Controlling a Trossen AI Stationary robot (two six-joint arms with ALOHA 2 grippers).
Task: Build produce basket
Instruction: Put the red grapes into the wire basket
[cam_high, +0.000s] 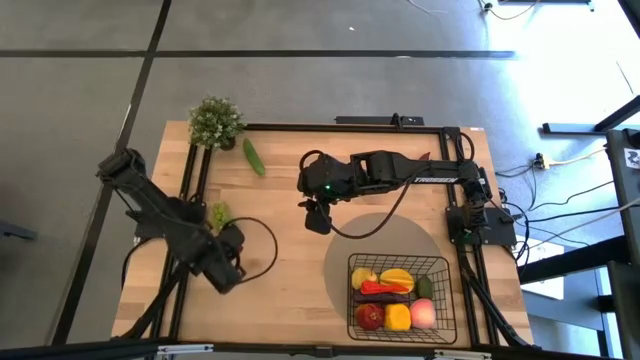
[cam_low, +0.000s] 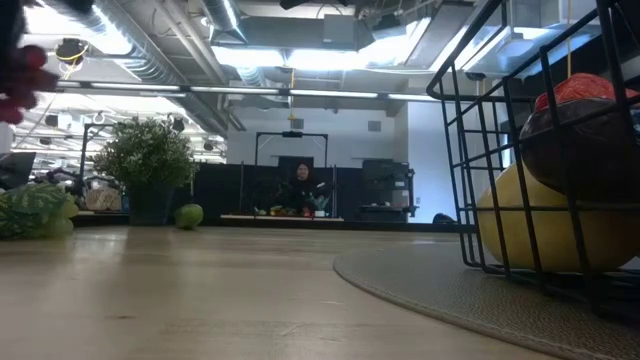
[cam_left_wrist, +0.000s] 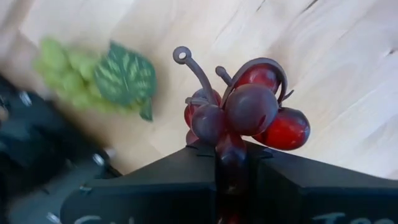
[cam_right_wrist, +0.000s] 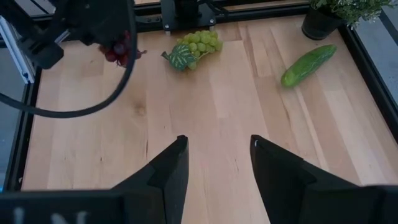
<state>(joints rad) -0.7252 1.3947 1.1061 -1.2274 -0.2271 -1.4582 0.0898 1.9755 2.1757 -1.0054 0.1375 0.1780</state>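
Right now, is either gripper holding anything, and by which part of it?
The left gripper is shut on the purple grapes, pinching the bottom of the bunch, stem pointing away. The right gripper is open and empty above the table.

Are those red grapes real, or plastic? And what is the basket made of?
The red grapes look like plastic: very shiny and even, on a stiff brown stem that curls into a loop. The left pincer is shut on them. The basket looks like thin black metal wire, open mesh you can see the fruit through.
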